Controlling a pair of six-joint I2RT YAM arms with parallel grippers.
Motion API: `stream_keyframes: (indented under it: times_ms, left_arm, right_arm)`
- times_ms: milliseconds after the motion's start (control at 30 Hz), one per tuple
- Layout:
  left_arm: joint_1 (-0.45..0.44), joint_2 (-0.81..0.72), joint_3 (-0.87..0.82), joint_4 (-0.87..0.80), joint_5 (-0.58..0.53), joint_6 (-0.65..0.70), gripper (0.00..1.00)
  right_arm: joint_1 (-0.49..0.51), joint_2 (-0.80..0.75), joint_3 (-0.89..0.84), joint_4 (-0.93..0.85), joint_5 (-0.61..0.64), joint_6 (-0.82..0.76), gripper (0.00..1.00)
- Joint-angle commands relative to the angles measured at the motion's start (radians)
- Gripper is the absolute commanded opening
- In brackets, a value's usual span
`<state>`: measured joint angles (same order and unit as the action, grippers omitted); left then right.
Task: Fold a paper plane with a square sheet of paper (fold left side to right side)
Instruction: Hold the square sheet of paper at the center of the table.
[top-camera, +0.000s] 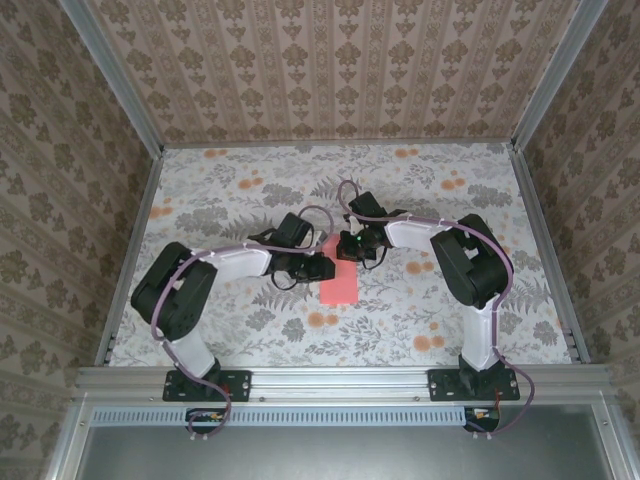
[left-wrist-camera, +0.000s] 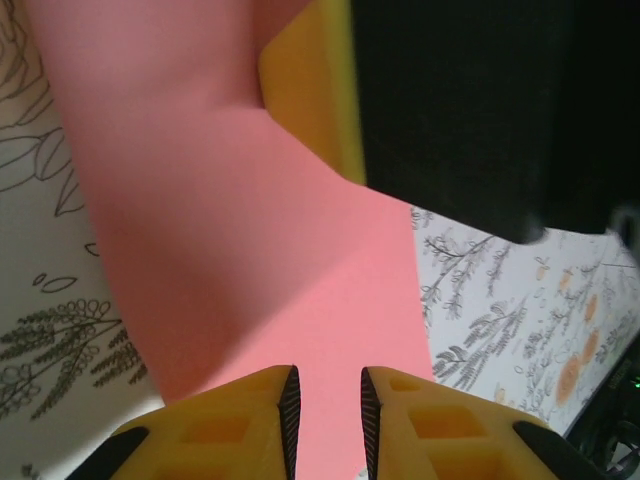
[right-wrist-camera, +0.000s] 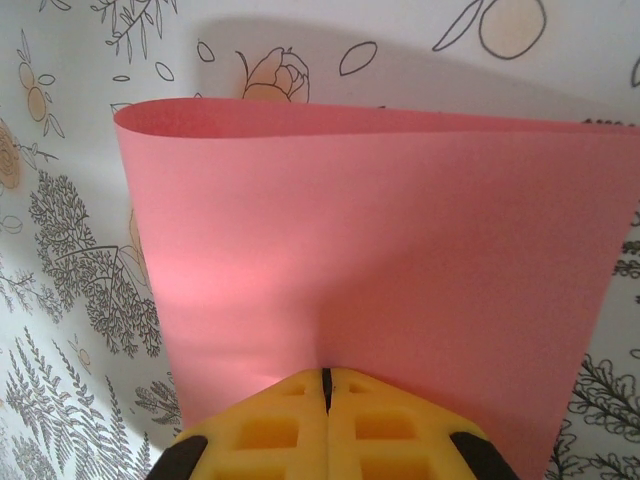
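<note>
Left gripper (top-camera: 320, 268): left of centre in the top view, at the paper's left edge. In the left wrist view its yellow fingers (left-wrist-camera: 240, 430) sit at the bottom of the frame, a narrow gap apart, with pink showing in the gap and nothing clamped.
Paper (top-camera: 341, 286): centre of the top view, on the tablecloth between the two grippers. In the right wrist view it fills the middle of the frame, and its left side is a soft rounded bend, not pressed flat.
Right gripper (top-camera: 354, 250): just right of centre, at the paper's upper end. In the right wrist view its fingers (right-wrist-camera: 270, 430) are pressed together at bottom centre, resting on top of the paper.
Tablecloth (top-camera: 250, 190): floral print, under everything.
</note>
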<state>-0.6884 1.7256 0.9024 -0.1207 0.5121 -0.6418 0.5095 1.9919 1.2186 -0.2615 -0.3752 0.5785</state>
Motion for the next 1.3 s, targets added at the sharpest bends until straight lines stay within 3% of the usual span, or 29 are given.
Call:
stream_keyframes:
  times_ms: [0, 433, 767, 900, 1100, 1267]
  left_arm:
    - [-0.011, 0.035, 0.027, 0.033, 0.031, 0.02, 0.26]
    - [-0.026, 0.089, -0.016, -0.003, -0.012, 0.003, 0.25]
    - [-0.031, 0.08, -0.03, -0.002, -0.026, -0.009, 0.24]
    - [-0.034, 0.076, -0.03, 0.001, -0.029, -0.014, 0.24]
    - [-0.034, 0.066, -0.031, -0.003, -0.035, -0.015, 0.24]
    - [-0.034, 0.061, -0.031, -0.004, -0.04, -0.017, 0.23]
  right_arm:
    - [0.006, 0.056, -0.006, -0.074, 0.044, -0.014, 0.03]
    - [0.006, 0.0, -0.008, -0.031, 0.039, -0.011, 0.06]
    - [0.001, -0.228, -0.046, -0.027, 0.125, -0.034, 0.26]
    - [0.005, -0.319, -0.118, -0.06, 0.113, -0.021, 0.23]
    - [0.047, -0.403, -0.257, -0.023, 0.035, 0.043, 0.06]
    - [0.093, -0.37, -0.309, -0.004, 0.028, 0.08, 0.04]
